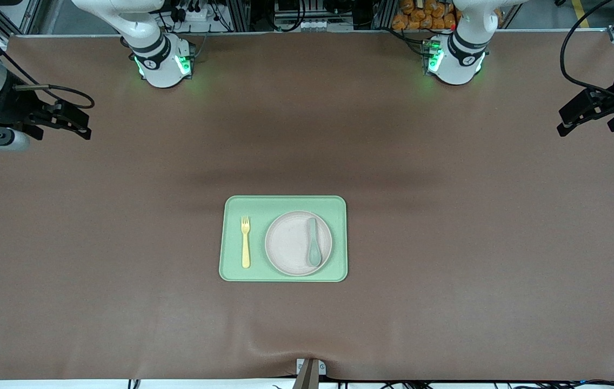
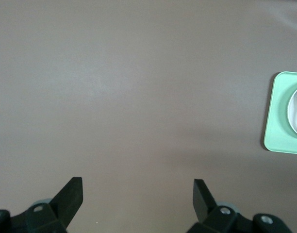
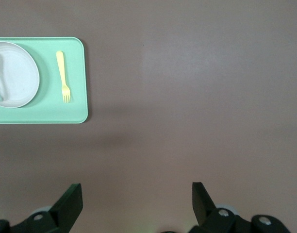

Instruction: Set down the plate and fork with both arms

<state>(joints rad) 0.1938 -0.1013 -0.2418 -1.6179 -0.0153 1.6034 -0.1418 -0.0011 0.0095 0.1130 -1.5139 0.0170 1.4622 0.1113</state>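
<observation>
Yellow fork (image 1: 245, 242) well apart from right claw (image 1: 72, 120)

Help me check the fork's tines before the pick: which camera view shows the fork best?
The right wrist view: the fork lies whole on the tray beside the plate, tines pointing toward the robots' bases. The front view also shows it whole, but smaller. The left wrist view catches only one end of the tray, without the fork.
</observation>
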